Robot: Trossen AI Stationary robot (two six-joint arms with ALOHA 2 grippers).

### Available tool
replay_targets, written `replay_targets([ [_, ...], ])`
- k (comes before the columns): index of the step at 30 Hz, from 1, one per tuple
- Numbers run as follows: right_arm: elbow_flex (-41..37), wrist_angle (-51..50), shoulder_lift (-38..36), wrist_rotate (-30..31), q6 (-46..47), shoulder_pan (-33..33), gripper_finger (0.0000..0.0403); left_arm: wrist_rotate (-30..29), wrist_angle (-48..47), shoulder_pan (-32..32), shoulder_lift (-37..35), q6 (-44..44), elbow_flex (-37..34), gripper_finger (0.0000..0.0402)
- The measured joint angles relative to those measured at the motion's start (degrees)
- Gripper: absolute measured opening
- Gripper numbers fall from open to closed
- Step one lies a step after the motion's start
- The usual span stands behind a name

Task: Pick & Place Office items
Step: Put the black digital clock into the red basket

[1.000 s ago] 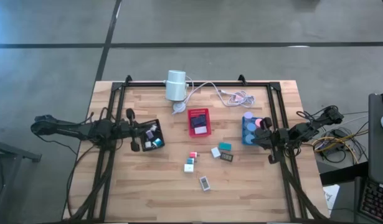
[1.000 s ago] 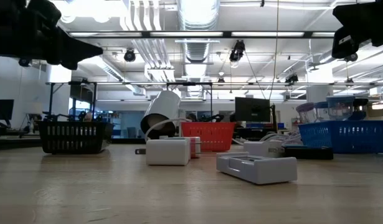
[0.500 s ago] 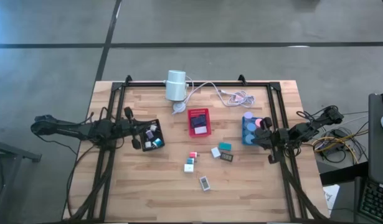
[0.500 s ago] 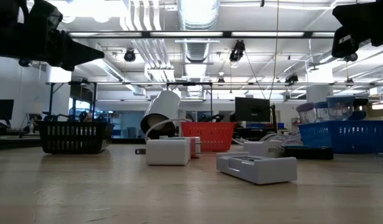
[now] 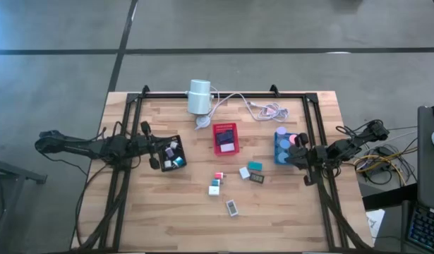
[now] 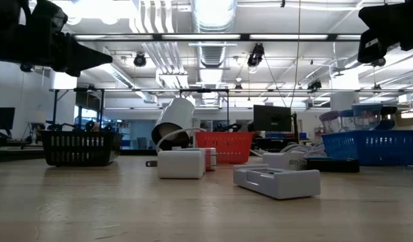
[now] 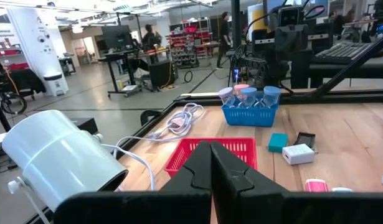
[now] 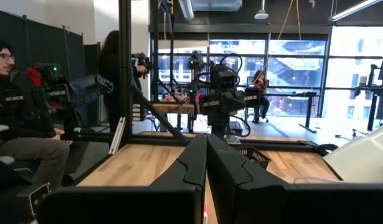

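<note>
L gripper (image 5: 157, 147) is held pressed together over black tray (image 5: 171, 153); R gripper (image 5: 296, 156), likewise pinched empty, by blue tray (image 5: 279, 148). Office items (image 5: 234, 182) are scattered mid-table.

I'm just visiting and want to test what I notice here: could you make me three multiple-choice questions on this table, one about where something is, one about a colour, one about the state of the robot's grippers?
1. Where does the red tray sit?
A. between the black tray and the blue tray
B. at the table's near edge
C. on the floor

2. What colour is the cylinder with a cable at the far edge?
A. red
B. black
C. white

3. How are the fingers of the left gripper and the right gripper?
A. both shut
B. both wide open
C. each clamped on an office item

Answers:
1 A, the high view shows it midway between the other two trays.
2 C, it shows white in the high and left wrist views.
3 A, each wrist view shows the fingers pressed together with nothing between them.
</note>
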Motion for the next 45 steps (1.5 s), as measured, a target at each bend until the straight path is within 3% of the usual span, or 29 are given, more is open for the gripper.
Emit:
replay_targets([
  [45,0.04,-1.33,0.02,0.0,3.26,0.0,0.0008,-0.01,0.02,0.0,-0.02,0.0,0.0,0.0],
])
